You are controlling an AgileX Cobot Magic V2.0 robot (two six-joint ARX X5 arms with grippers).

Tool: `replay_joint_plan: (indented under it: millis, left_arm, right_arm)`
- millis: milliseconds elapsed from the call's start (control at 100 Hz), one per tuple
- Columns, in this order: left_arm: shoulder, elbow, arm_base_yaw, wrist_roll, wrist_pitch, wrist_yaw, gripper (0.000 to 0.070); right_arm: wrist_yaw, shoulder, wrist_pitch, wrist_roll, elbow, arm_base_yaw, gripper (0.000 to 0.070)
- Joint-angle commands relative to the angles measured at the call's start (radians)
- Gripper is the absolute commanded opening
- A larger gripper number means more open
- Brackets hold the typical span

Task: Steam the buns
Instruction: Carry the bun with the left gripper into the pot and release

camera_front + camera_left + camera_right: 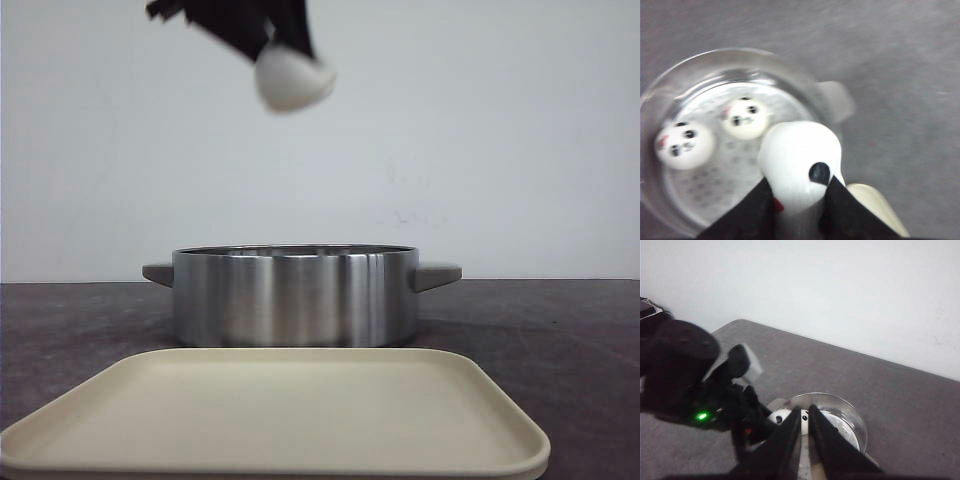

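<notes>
A plain white wall [480, 130] fills the upper frame, meeting a dark grey speckled table [560, 330] across the lower part, under even light

Probably a lab test bench: bare white wall [500, 130], dark grey table [560, 330], nothing homelike.

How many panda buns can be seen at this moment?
3. Two buns lie inside the steel pot: one near its wall, one nearer the middle. The third bun is held in the left tool above the pot. Others may be hidden.
</notes>
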Motion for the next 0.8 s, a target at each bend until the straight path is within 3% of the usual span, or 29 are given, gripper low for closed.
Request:
replay_joint_plan:
  millis: [0,440,630,790]
  left_arm:
    - [0.054,0.019,0.029,0.03,0.013,0.006,0.0004]
    - [0.362,0.019,0.146,0.076,0.082,0.046,0.0011]
    - [0.403,0.019,0.153,0.064,0.077,0.043,0.0319]
    - [0.387,0.034,0.153,0.064,0.074,0.043,0.0435]
  right_arm:
    - [0.002,0.015,0.01,-0.004,0.016,0.011,0.0016]
    - [0.013,0.052,-0.025,-0.004,0.015,0.011,0.0016]
    - [0.027,0.055,-0.032,0.012,0.015,0.011,0.0016]
    - [0.029,0.055,-0.027,0.012,0.015,0.011,0.0016]
